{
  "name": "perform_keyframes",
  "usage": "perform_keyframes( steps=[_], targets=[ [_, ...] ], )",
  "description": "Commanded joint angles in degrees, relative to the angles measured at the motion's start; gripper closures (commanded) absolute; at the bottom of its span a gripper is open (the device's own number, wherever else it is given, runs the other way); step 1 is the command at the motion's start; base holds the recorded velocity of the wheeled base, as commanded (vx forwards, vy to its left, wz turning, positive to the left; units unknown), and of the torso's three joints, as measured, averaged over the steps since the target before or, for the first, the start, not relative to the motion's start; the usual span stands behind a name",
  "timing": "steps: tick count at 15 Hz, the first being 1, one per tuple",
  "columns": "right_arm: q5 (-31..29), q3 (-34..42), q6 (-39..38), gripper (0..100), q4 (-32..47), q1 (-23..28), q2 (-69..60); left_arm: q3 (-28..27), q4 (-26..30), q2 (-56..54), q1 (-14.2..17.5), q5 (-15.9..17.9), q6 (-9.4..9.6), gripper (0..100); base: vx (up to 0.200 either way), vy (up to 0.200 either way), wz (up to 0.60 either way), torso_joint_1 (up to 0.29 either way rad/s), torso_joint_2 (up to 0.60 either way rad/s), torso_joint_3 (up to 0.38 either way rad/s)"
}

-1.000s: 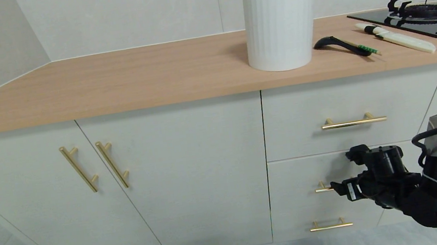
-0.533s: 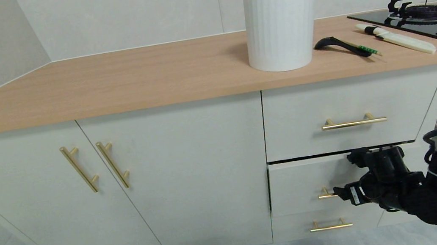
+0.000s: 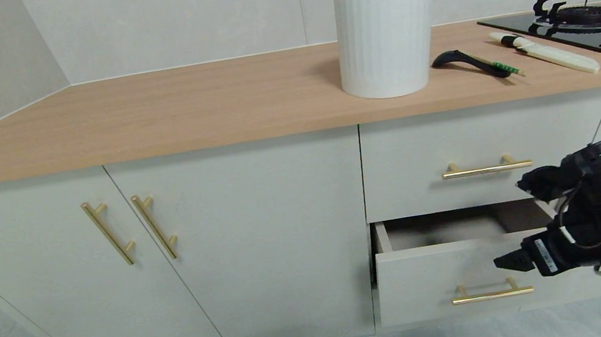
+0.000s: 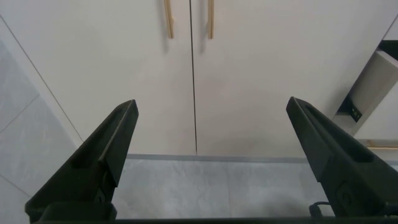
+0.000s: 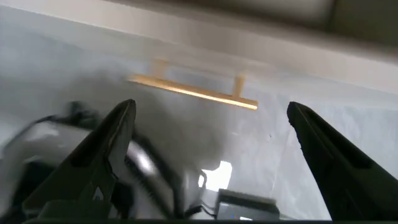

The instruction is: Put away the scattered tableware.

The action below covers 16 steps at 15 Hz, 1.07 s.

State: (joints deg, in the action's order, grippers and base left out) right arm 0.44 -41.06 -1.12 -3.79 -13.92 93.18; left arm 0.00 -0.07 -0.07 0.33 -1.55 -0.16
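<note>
**Worktop**: long, light wood, running along a pale tiled wall; carries everything listed below as standing or lying on it.

**Pale grey cabinet doors**: a pair under the worktop's left part, both closed, each with a slanted brass bar handle.

**Tall white ribbed cylinder**: upright on the worktop, right of centre, near the front edge.

**Pale grey middle drawer**: stands open below a closed top drawer; the part of its inside that shows is bare and shadowed.

**Black gas hob**: set into the worktop at the far right.

**Right claw**: black, in front of the open drawer's right half, just above its brass bar handle and apart from it. Fingers spread wide and holding nothing in the right wrist view, with that handle beyond them.

**Left claw**: black, fingers spread wide, holding nothing, facing the closed cabinet doors low near the floor.

**Long cream-white knife-like utensil**: lying on the worktop just beside the hob's front edge.

**Black scoop-headed utensil**: lying on the worktop between the cylinder and the cream-white utensil; a green-marked tip shows at its handle end.
</note>
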Motion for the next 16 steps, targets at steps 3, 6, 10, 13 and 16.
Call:
perform_keyframes(
  steps=[3,6,10,13,16],
  targets=[
    [0.88,-2.54,-0.28,0,0.72,-2.34,-7.84,0.00,-0.01,0.07,0.02,0.05,-0.02,0,0.000,0.000,0.00,0.000,0.00,0.000],
    [-6.68,1.33,-1.78,0,-15.28,-2.51,6.66,0.00,-0.01,0.07,0.02,0.05,-0.02,0,0.000,0.000,0.00,0.000,0.00,0.000],
    [-11.25,3.09,-2.31,0,-28.38,-2.95,15.10,0.00,-0.01,0.07,0.02,-0.03,-0.02,0,0.000,0.000,0.00,0.000,0.00,0.000],
    [-11.86,3.26,-3.98,0,-29.52,-3.04,15.18,0.00,-0.01,0.07,0.02,-0.03,-0.02,0,0.000,0.000,0.00,0.000,0.00,0.000],
    [-11.86,3.09,-3.98,0,-28.73,-3.04,15.10,0.00,-0.01,0.07,0.02,-0.03,-0.02,0,0.000,0.000,0.00,0.000,0.00,0.000]
  ],
)
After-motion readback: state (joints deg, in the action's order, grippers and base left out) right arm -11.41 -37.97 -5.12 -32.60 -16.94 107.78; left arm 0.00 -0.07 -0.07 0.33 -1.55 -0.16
